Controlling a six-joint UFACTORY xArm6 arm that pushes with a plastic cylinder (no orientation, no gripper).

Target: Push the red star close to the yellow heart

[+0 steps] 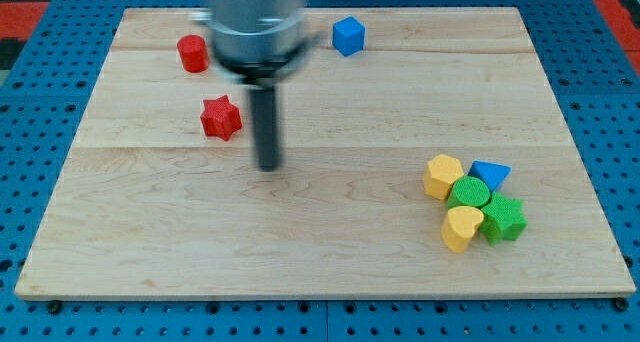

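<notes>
looking barely started: your small red star block (221,118) sits well apart from the yellow heart block (461,228); my tip (268,166) is just right of the star, and no pincer shows.

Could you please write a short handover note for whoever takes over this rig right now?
My tip is down on the board, just to the lower right of the red star, with a small gap between them; there is no pincer on this arm.
The yellow heart sits near the view's bottom right, packed into a cluster with a yellow block, a green round block, a green block and a blue triangle.
Done: nothing visible yet; the star is far from the heart.
Left: probably bring the tip round to the star's upper left side, then push it across towards the heart.
</notes>
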